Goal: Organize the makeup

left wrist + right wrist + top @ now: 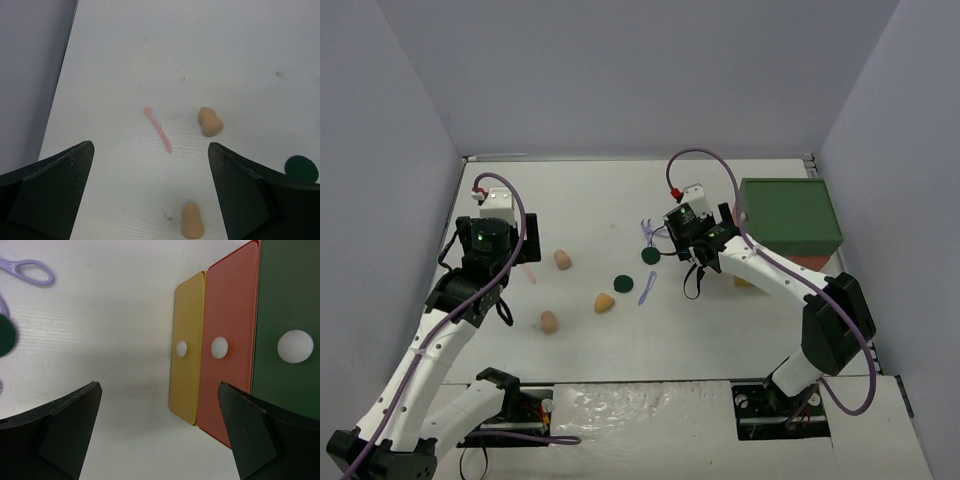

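Three tan sponges point(562, 260) point(604, 302) point(549, 321) lie left of centre on the table. Two dark green discs point(650, 256) point(623, 283) and lilac tools point(647, 232) point(647, 288) lie in the middle. A pink stick point(158, 129) lies ahead of my left gripper point(150, 200), which is open, empty and above the table. Two sponges point(210, 121) point(192, 220) and a disc point(302, 168) show in the left wrist view. My right gripper point(157, 435) is open and empty, beside the box. A lilac tool point(30, 271) and a disc point(5, 337) lie to its left. No dark sticks show.
A big green-topped box point(788, 215) stands at the right, its yellow point(187, 347), red point(227, 347) and green point(290, 330) layers flush and facing my right gripper. Grey walls close in the table's left, far and right sides.
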Robot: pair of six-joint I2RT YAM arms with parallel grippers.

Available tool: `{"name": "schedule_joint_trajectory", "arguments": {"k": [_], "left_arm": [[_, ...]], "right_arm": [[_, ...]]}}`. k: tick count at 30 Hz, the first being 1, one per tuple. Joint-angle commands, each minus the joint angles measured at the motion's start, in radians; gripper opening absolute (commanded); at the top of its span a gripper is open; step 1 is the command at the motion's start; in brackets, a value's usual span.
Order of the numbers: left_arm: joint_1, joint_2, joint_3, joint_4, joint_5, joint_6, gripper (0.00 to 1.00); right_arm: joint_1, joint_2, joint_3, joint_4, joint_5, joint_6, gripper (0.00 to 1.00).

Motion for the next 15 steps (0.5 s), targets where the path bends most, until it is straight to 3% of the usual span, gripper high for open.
{"name": "schedule_joint_trajectory", "arguments": {"k": [1, 15], "left_arm": [[0.015, 0.004, 0.027, 0.049, 0.001, -0.015, 0.97], [0.024, -0.003, 0.022, 0.05, 0.025, -0.015, 0.97]], "right_arm": [[-0.026, 0.04, 0.017, 0.062, 0.146, 0.044, 0.99], [-0.059, 0.127, 0.061, 0.084, 0.221, 0.048, 1.0]]}}
